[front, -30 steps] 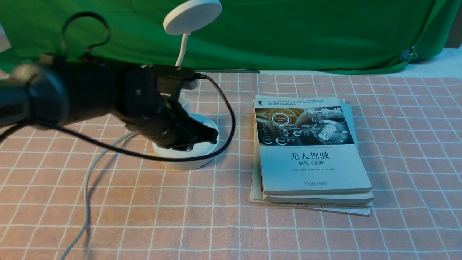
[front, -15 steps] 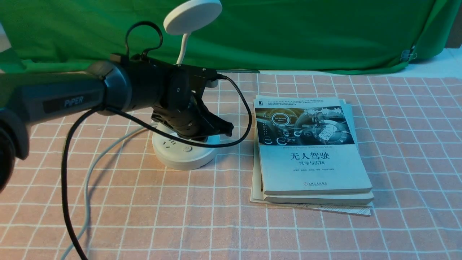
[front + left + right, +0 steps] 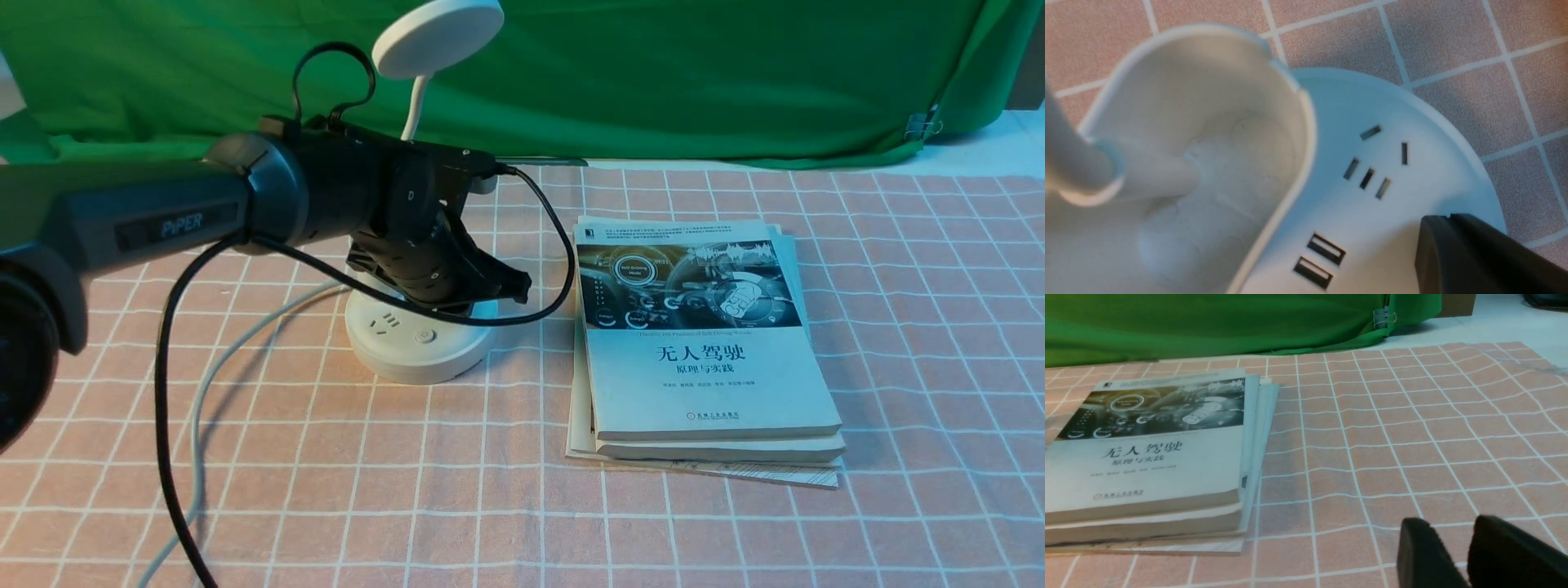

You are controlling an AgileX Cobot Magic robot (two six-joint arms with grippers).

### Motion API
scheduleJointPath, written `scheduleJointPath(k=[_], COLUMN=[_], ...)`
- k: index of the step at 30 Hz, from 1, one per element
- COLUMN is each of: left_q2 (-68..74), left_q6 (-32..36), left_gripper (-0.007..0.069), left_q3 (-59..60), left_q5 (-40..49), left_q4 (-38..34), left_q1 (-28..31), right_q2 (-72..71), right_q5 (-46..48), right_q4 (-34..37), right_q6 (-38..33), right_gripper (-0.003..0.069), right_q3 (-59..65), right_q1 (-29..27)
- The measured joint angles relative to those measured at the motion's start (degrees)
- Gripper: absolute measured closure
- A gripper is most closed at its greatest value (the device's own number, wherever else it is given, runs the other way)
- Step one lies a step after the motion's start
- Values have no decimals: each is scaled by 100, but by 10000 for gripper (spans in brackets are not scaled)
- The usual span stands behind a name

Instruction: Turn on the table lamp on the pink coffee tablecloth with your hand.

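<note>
The table lamp (image 3: 420, 347) stands on the left half of the pink coffee tablecloth (image 3: 898, 327), with its round base flat on the cloth, its thin neck rising behind the arm and its disc head (image 3: 437, 24) up against the green backdrop (image 3: 694, 73). On the near side of the base a socket and a round button (image 3: 423, 335) lie uncovered. The left gripper (image 3: 510, 287) reaches in from the left and hangs over the base's right rear part; its jaws are together, tapering to one dark tip. In the left wrist view that tip (image 3: 1453, 232) sits at the base's edge, near two USB ports (image 3: 1318, 261) and beside the oval cup (image 3: 1180, 122); whether it touches cannot be told. A white cord (image 3: 212, 384) trails from the lamp toward the front. A stack of books (image 3: 702, 343) lies just right of the base. The right gripper (image 3: 1457, 535) hovers low over bare cloth right of the books, its jaws partly open.
</note>
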Motion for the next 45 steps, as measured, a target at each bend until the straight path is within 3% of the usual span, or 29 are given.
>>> scheduleJointPath(k=[4,15,19,27,36,45], left_q2=[-252,-2606,-4354,-7603,-9818,-10295], left_q6=[0,55,62,62,62,67], left_gripper=[603,603,603,603,603,603], left_q3=[213,2875,4191,5488,6167,6218], left_q5=[-26,-493,-807,-1157,-1186,-1093], left_q4=[-50,-900,-890,-655,-483,31], left_q1=[-18,-41,-41,-41,-41,-41], right_q2=[0,0,0,0,0,0], right_q5=[-1,-1,-1,-6,-6,-12], right_q4=[0,6,6,6,6,6], right_q6=[0,0,0,0,0,0], right_gripper=[418,418,418,418,418,418], right_q3=[0,0,0,0,0,0], right_q1=[0,0,0,0,0,0])
